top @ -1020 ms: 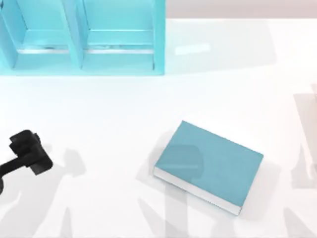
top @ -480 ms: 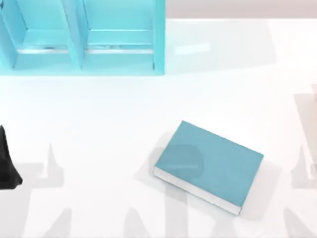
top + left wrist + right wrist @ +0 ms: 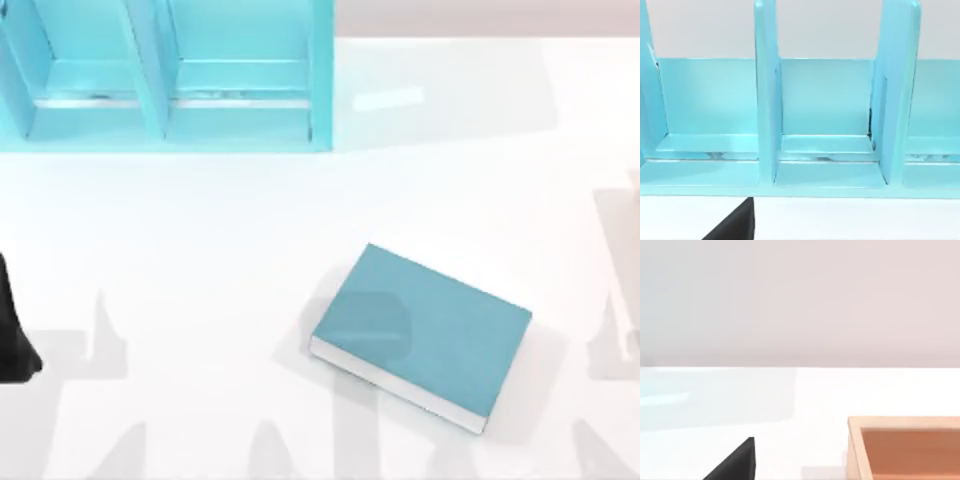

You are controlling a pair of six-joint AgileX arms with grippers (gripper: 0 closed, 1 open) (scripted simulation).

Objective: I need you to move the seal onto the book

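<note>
The book (image 3: 425, 330) lies flat on the white table, right of the middle, with a teal-blue cover and white page edges along its near side. Nothing rests on its cover; a soft shadow falls across its left part. The seal is out of view. My left arm (image 3: 15, 330) is a dark shape at the table's left edge, far from the book. A black part of my left gripper (image 3: 737, 225) points toward the shelf unit. A black part of my right gripper (image 3: 737, 462) hangs over bare table near a wooden box.
A large light-blue shelf unit (image 3: 160, 100) with upright dividers (image 3: 767, 100) stands at the back left. In the right wrist view, a light wooden box (image 3: 855, 445) with an orange-brown inside sits on the table. White table lies between the shelf and the book.
The left arm has drawn back from over the table to the left edge. Over the last half second it barely moved. The book has stayed put.
</note>
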